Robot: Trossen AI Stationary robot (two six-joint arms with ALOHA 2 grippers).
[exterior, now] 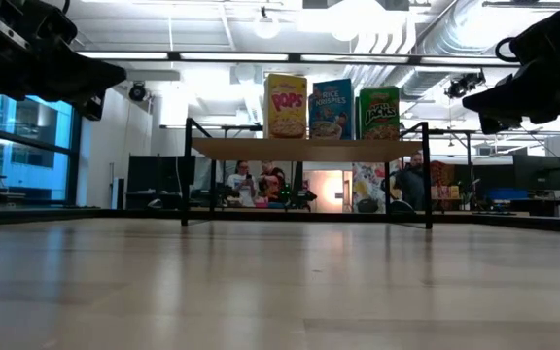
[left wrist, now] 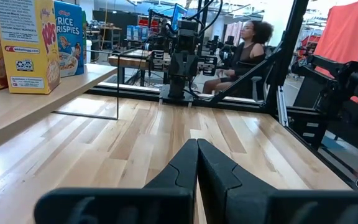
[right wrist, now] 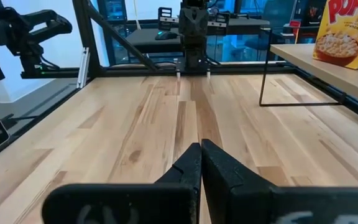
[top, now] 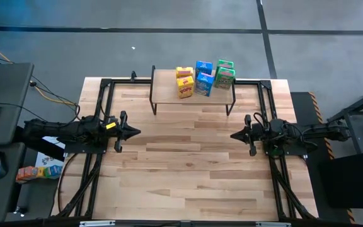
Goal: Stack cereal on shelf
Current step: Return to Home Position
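The shelf point(top: 169, 88), a light wood top on thin black legs, stands at the table's far middle. On it stand upright cereal boxes in two rows: yellow point(top: 184, 82), blue point(top: 203, 78) and green point(top: 224, 75). In the low view they show as yellow point(exterior: 286, 105), blue point(exterior: 331, 108) and green point(exterior: 378, 112). My left gripper point(top: 137, 132) is shut and empty over the table's left part, clear of the wood. My right gripper point(top: 233, 135) is shut and empty over the right part. The two point at each other.
Black frame rails point(top: 99, 113) run along the table's left and right sides. Bare planks point(top: 188, 164) lie between and in front of the grippers. People sit in the room beyond the table point(exterior: 246, 183). More small boxes point(top: 36, 170) lie off the table at the left.
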